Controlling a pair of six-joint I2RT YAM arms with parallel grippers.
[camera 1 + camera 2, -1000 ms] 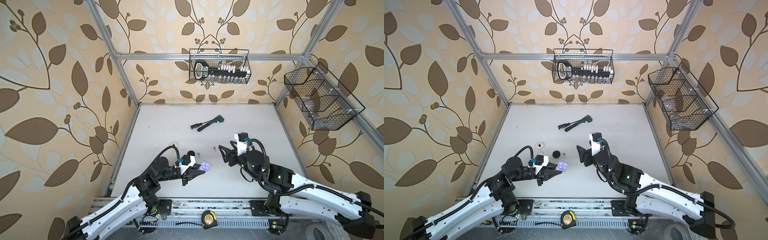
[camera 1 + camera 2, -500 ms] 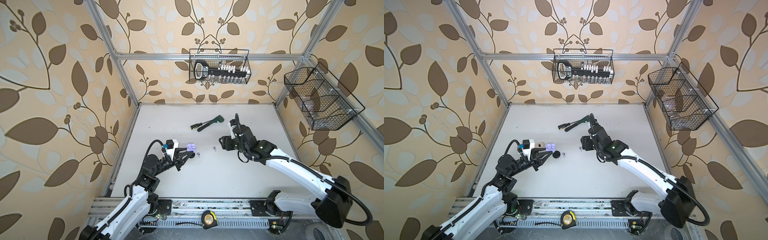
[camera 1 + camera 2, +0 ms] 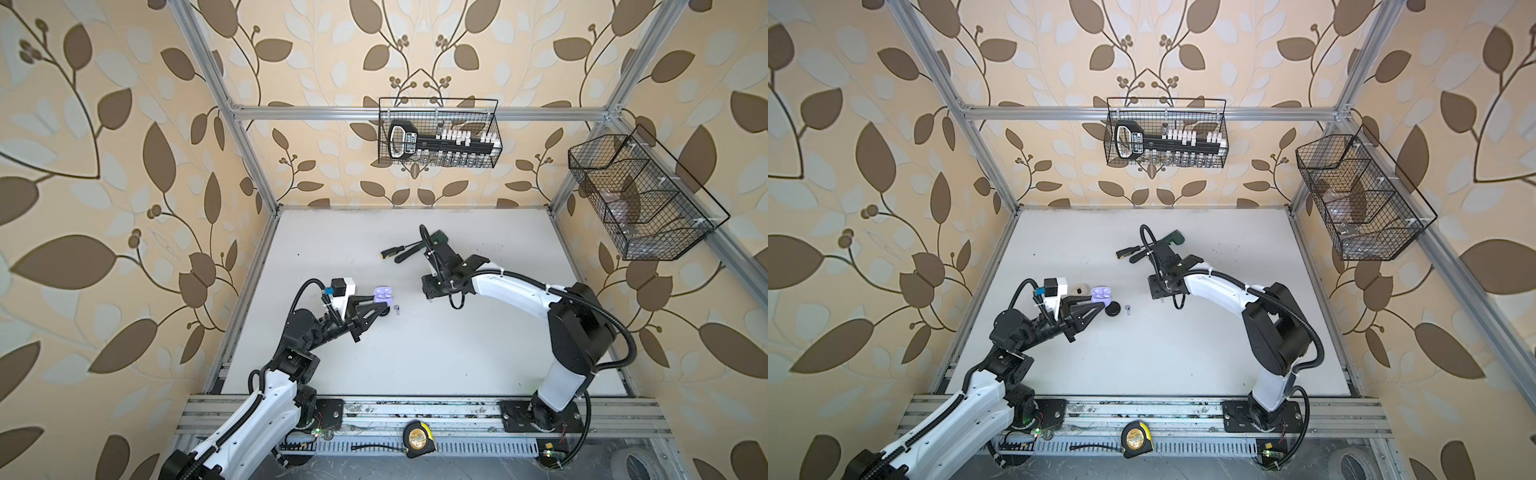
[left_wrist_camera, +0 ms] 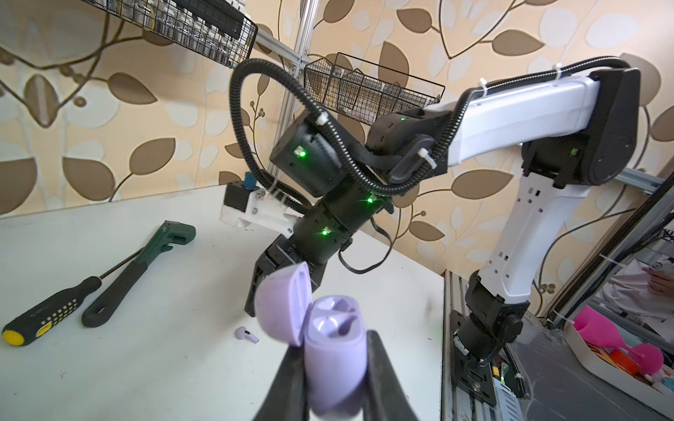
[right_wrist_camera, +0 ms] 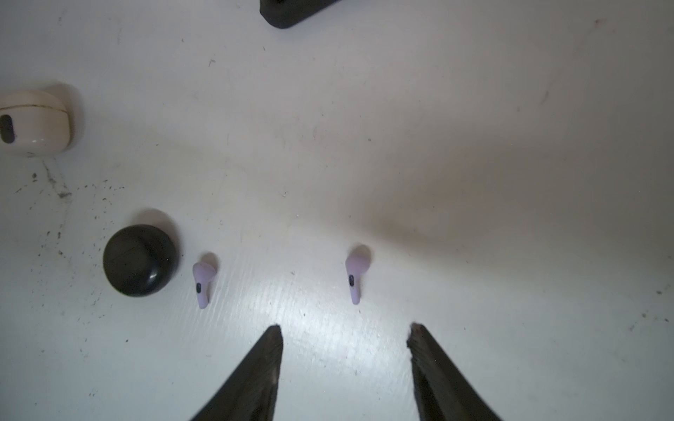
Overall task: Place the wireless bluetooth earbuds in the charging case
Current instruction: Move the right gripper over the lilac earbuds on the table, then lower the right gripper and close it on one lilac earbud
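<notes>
Lilac plastic charging case [image 4: 333, 350] open, sockets empty, pinched in left gripper [image 4: 332, 359]. Both lilac stemmed earbuds [image 5: 354, 277] on table [image 5: 474, 145], uninserted; right gripper [image 5: 345, 325] spread near one.

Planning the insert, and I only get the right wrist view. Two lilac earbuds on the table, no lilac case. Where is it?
Observer: The lilac plastic charging case is clamped in the left end effector.
Operator: Lid?
Observer: Hinged open; both sockets look empty.
Operator: Other clutter?
Observer: A yellow-and-black-handled screwdriver and a green-headed, black-handled wrench lie together farther back.
</notes>
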